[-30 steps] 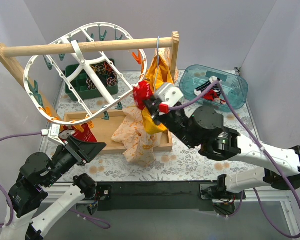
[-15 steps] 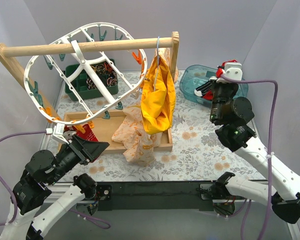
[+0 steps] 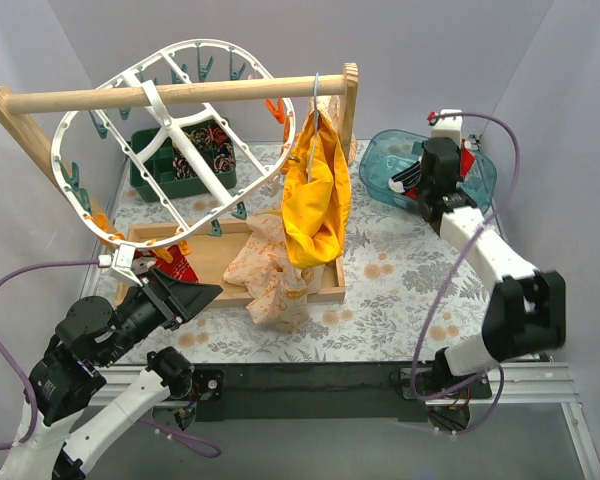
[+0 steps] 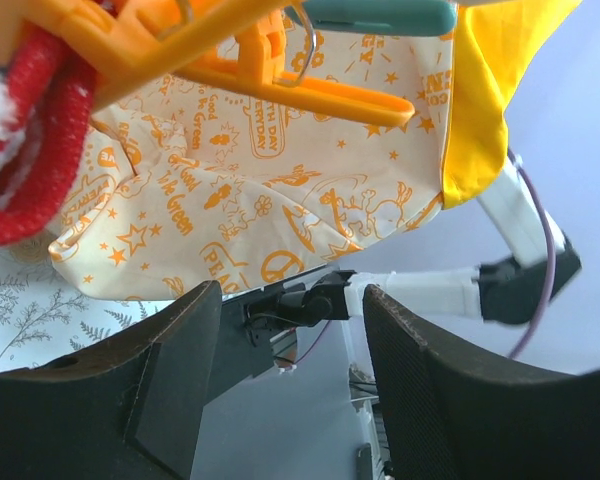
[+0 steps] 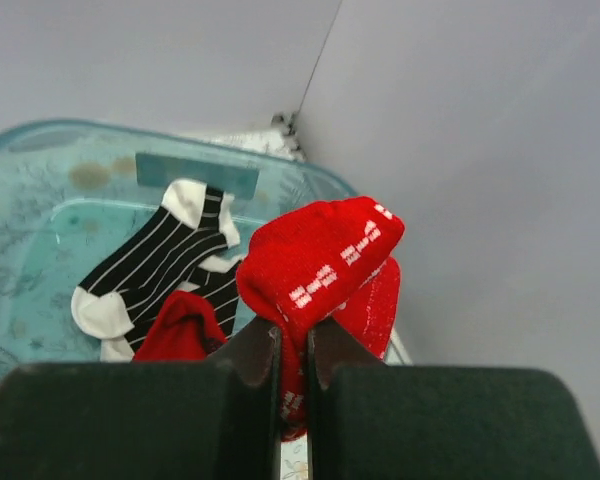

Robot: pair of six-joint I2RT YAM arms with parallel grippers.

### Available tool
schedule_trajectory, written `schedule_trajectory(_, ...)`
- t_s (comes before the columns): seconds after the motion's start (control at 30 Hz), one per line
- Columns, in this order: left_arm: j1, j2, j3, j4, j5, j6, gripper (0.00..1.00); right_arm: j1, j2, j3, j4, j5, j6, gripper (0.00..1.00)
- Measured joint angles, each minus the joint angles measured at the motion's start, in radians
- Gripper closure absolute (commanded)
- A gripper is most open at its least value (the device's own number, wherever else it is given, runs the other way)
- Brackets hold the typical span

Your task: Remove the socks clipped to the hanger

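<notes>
The right gripper (image 5: 292, 345) is pinched narrow on a bright red knitted sock with white dashes (image 5: 320, 260), which sticks out past the fingertips along the gripper's own line. Straight beyond it lies the translucent teal plastic bin (image 5: 40, 160), where a black-and-white striped sock (image 5: 150, 260) and a second red sock (image 5: 180, 330) lie heaped together. The held sock hangs over the bin's right-hand side, near the grey wall, so letting go here should drop it inside, though close to the rim.

The left gripper (image 4: 292, 295) stands wide with nothing between its fingers. A soft red clipped sock (image 4: 35, 150) lies up and to the left of that gap, pinched in an orange plastic peg (image 4: 160, 40) on the low rim of the large white oval plastic hanger (image 3: 170, 125), and it dangles downward. The left arm is far nearer to it than the right, which is across the flower-patterned bench (image 3: 400, 290) at the bin. The gripper would likely need to shift toward the sock before closing
</notes>
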Motion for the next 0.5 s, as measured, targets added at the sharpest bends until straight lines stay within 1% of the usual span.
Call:
schedule_trajectory(0.17,0.000,0.000,0.000,-0.004,0.001,-0.004,0.44,-0.075,0.293,0.243,-0.195,-0.109,0.095,0.97)
schedule_trajectory(0.2,0.000,0.000,0.000,-0.010,0.001,-0.005,0.44,-0.085,0.338,0.283,-0.237,-0.135,0.116,0.91)
schedule_trajectory(0.23,0.000,0.000,0.000,-0.014,0.001,-0.007,0.44,-0.095,0.378,0.320,-0.280,-0.160,0.137,0.84)
schedule_trajectory(0.27,0.000,0.000,0.000,-0.018,0.001,-0.008,0.44,-0.103,0.413,0.349,-0.316,-0.185,0.152,0.74)
schedule_trajectory(0.3,0.000,0.000,0.000,-0.022,0.001,-0.007,0.44,-0.110,0.443,0.373,-0.352,-0.210,0.171,0.43)
schedule_trajectory(0.33,0.000,0.000,0.000,-0.026,0.000,-0.007,0.44,-0.116,0.468,0.393,-0.387,-0.233,0.188,0.26)
schedule_trajectory(0.4,0.000,0.000,0.001,-0.037,-0.001,-0.007,0.44,-0.125,0.508,0.422,-0.452,-0.277,0.219,0.04)
schedule_trajectory(0.43,0.000,0.000,0.002,-0.042,-0.003,-0.007,0.44,-0.127,0.525,0.437,-0.486,-0.297,0.228,0.02)
schedule_trajectory(0.5,0.000,0.000,0.007,-0.051,-0.007,-0.007,0.44,-0.127,0.549,0.460,-0.538,-0.333,0.243,0.02)
